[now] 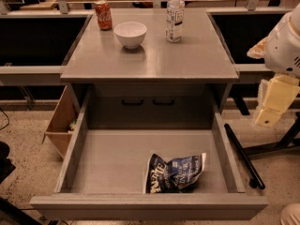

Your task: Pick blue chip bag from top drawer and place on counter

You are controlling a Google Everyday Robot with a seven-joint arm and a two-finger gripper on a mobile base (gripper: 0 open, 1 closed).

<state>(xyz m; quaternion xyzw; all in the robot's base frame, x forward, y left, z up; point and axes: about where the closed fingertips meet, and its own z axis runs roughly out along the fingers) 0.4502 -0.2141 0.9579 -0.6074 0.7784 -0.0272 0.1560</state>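
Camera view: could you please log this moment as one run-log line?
top drawer: open | blue chip bag: in drawer, front right | counter: can, bowl, bottle | gripper: right of drawer, apart from bag

Navy blue chip bag (173,172), grey top drawer (112,165), cream gripper (274,102) at right

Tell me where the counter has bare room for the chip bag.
The counter is bare across its front half, ahead of the white bowl and water bottle. Its back is crowded: soda can, bowl, bottle. The gripper hangs beyond its right edge.
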